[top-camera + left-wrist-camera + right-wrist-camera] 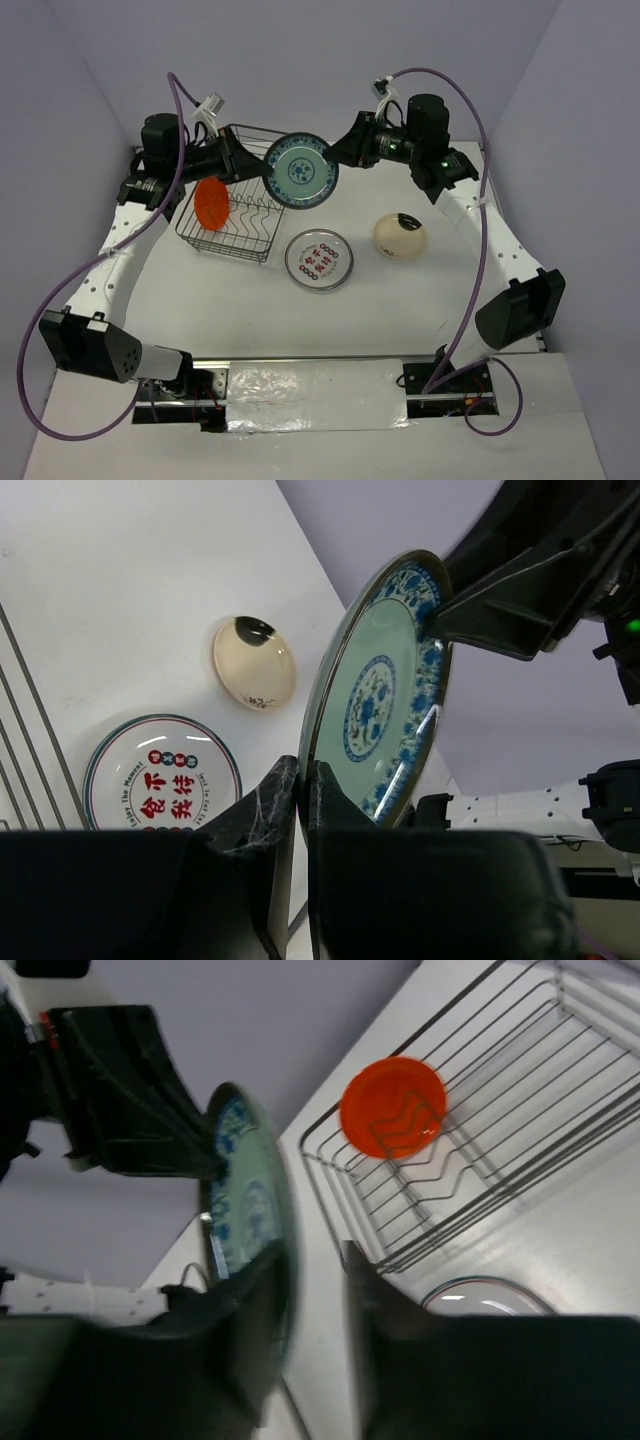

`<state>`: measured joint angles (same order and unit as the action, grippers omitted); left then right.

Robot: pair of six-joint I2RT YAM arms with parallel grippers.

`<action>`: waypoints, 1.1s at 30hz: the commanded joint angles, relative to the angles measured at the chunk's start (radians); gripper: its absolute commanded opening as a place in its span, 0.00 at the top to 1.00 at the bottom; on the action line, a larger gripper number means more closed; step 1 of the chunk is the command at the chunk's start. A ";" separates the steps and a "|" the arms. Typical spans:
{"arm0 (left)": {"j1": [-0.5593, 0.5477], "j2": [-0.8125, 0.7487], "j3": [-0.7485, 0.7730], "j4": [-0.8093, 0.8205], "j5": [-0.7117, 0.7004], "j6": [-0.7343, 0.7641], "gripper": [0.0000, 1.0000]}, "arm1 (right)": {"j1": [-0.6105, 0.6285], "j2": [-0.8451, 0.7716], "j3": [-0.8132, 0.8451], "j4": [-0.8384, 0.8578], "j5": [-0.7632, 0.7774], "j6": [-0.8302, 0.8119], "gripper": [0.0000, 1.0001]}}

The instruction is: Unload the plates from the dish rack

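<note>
A teal patterned plate (301, 170) (385, 690) (245, 1200) hangs on edge in the air over the right end of the dish rack (235, 238) (520, 1080). My left gripper (262, 163) (303, 765) is shut on its left rim. My right gripper (338, 158) (312, 1252) straddles the opposite rim with its jaws apart: the rim lies against one finger and a gap stays to the other. A small orange plate (212, 203) (393, 1107) stands inside the rack.
A white plate with red characters (318, 259) (162, 775) lies flat on the table by the front right corner of the rack. A cream dish (400, 236) (254, 663) sits to its right. Purple walls close in the back and both sides.
</note>
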<state>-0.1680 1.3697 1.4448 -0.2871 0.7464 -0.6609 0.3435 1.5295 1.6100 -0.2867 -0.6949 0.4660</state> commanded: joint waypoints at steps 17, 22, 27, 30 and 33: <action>0.080 0.114 0.379 -0.603 -0.784 0.156 0.00 | -0.329 -0.219 -0.479 -0.054 0.478 0.140 1.00; 0.130 0.088 0.332 -0.609 -0.826 0.225 0.00 | -0.497 -0.204 -0.675 0.089 0.422 0.091 0.99; 0.130 0.114 0.348 -0.646 -0.838 0.267 0.00 | -0.535 -0.128 -0.711 0.161 0.382 0.076 0.93; 0.130 0.112 0.336 -0.647 -0.837 0.276 0.00 | -0.537 -0.068 -0.699 0.152 0.397 0.057 0.86; 0.130 0.111 0.319 -0.649 -0.826 0.293 0.00 | -0.526 -0.014 -0.674 0.100 0.406 0.040 0.49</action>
<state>-0.0360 1.4921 1.7668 -0.9352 -0.0677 -0.4122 -0.1928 1.4849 0.8909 -0.2161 -0.2913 0.5434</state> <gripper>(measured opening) 0.995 0.404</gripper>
